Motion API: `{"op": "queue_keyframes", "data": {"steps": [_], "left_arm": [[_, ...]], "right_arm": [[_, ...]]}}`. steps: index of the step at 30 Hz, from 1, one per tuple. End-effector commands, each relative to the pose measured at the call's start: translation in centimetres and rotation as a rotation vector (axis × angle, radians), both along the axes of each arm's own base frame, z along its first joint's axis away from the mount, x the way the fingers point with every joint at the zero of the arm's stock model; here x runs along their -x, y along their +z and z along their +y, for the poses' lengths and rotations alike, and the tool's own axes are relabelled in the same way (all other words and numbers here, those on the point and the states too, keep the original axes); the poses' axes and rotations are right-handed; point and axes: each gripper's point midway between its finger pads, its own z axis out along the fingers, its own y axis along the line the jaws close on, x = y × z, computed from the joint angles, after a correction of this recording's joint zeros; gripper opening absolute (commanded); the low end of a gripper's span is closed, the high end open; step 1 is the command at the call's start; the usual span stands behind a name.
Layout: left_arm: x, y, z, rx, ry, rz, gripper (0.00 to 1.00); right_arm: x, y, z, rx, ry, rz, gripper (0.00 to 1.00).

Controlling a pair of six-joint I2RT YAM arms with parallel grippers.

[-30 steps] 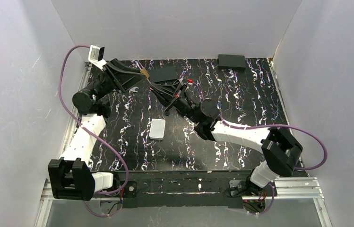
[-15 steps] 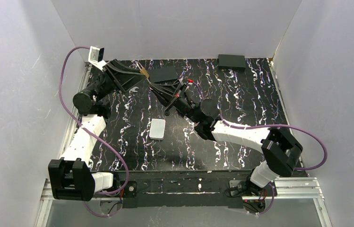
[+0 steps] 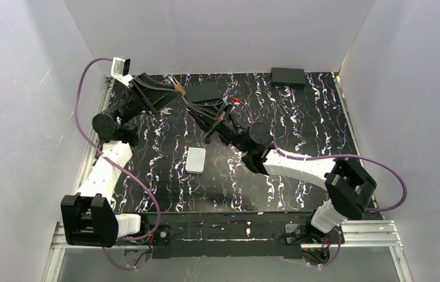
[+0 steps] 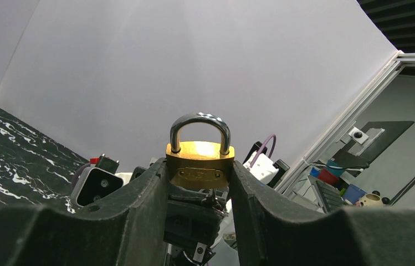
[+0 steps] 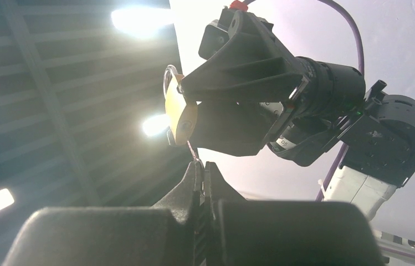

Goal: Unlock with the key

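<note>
My left gripper [image 4: 200, 178] is shut on a brass padlock [image 4: 200, 162] with a silver shackle and holds it up off the table at the back left [image 3: 178, 89]. My right gripper [image 5: 200, 166] is shut on the key [image 5: 192, 151]. Only the key's thin blade shows, running from the fingertips up into the bottom of the padlock [image 5: 180, 113]. In the left wrist view the key [image 4: 211, 198] sits just under the padlock's body, with the right gripper behind it. In the top view my right gripper [image 3: 191, 109] points up at the left one.
A pale flat rectangular block [image 3: 195, 160] lies mid-table. A black box [image 3: 288, 77] stands at the back right and a flat black piece [image 3: 205, 92] at the back middle. A silver wrench [image 3: 167, 110] lies under the left gripper. White walls close in the table.
The left arm has shifted very slightly. Both grippers keep their hold, and the key stays at the padlock's bottom.
</note>
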Motion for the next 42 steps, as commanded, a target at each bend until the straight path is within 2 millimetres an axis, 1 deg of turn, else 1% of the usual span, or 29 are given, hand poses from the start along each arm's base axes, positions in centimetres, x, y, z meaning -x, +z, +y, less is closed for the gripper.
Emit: {"op": "queue_keyframes", "data": {"steps": [1,6,12,23,28,35,42], "left_arm": [[1.2,2.0,0.2,0.014,0.019,-0.105,0.0],[1.2,1.8,0.3,0.016,0.02,-0.099,0.0],[2.1,2.3,0.4,0.018,0.018,-0.117,0.0],[2.6,2.3,0.4,0.018,0.016,-0.119,0.0],[2.7,2.0,0.3,0.009,0.01,-0.117,0.0],[2.3,1.6,0.3,0.004,0.012,-0.109,0.0],[2.0,1.2,0.2,-0.002,0.014,-0.103,0.0]], "right_arm": [[1.1,3.4,-1.5,-0.116,0.041,-0.021,0.01],[1.0,3.3,-1.5,-0.114,0.04,-0.018,0.01],[0.8,2.7,-1.9,-0.124,0.037,0.006,0.01],[0.6,2.6,-1.8,-0.13,0.038,0.008,0.01],[0.6,3.0,-1.8,-0.133,0.039,0.002,0.01],[0.9,3.8,-1.4,-0.134,0.054,-0.021,0.01],[0.9,4.0,-1.1,-0.127,0.056,-0.03,0.01]]}}
